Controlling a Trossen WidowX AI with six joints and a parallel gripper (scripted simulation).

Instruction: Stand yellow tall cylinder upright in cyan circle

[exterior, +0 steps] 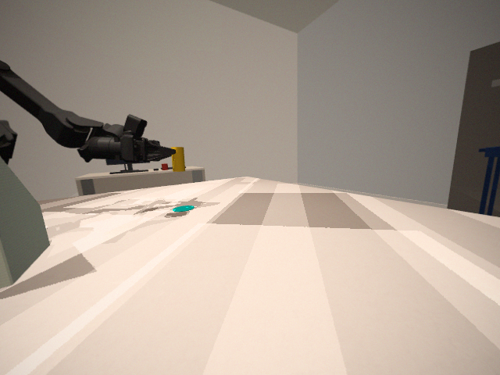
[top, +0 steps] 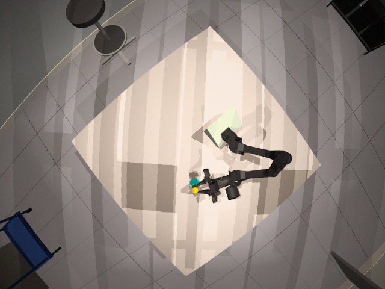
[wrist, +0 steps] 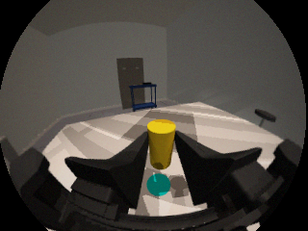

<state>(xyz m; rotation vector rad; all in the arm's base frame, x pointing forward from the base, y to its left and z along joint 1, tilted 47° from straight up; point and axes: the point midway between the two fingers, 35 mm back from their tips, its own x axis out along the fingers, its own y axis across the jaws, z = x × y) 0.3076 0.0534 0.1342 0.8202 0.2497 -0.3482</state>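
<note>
You are looking across a pale table top (exterior: 282, 282) banded in cream and grey-brown, with bare grey walls behind. In the exterior view, left of centre, the cyan circle (exterior: 183, 208) lies flat on the table. Above it, at the upper left, the gripper (exterior: 171, 152) pinches the yellow tall cylinder (exterior: 178, 158) at its fingertips, held upright and well above the surface. In the wrist view the cylinder's long axis stands vertical with the circle showing just beneath its base, so your coming move is likely a straight descent. No brands or writing can be read anywhere.
</note>
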